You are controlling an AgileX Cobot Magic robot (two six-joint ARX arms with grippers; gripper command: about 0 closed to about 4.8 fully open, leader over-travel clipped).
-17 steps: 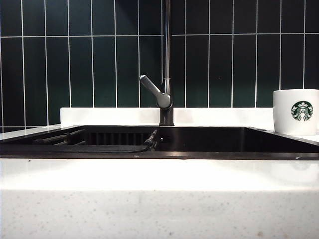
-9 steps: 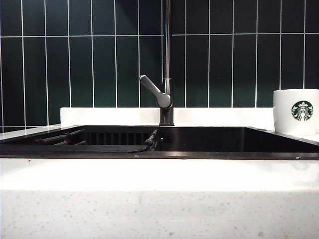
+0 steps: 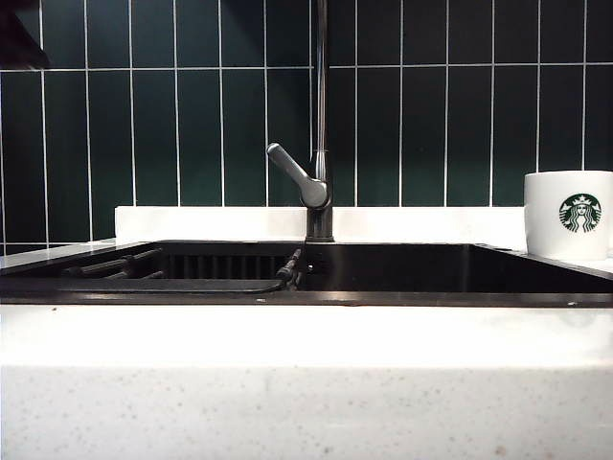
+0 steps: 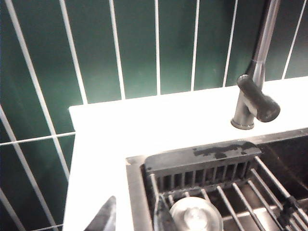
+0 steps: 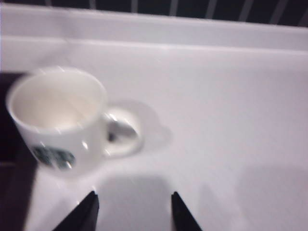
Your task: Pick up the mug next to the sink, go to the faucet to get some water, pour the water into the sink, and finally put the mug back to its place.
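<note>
place: a kitchen, at the sink area.
wall: dark green tiles [image 3: 153, 134], tall and narrow, with white grout, as a backsplash.
worktop: white speckled stone worktop [image 3: 306, 402] with a low raised ledge at the wall.
sink: wide black sink [image 3: 402, 268] set into the worktop; a slatted drain rack [image 4: 207, 168] and a round metal drain plug [image 4: 195, 216] lie inside.
faucet: tall dark grey faucet [image 3: 321, 144] with a lever handle, behind the sink.
crockery: a white logo mug [image 3: 567, 216] stands beside the sink.

No words or numbers can be read; only a round green-and-white siren emblem stands on the mug [image 3: 568, 215] at the worktop's right edge.
</note>
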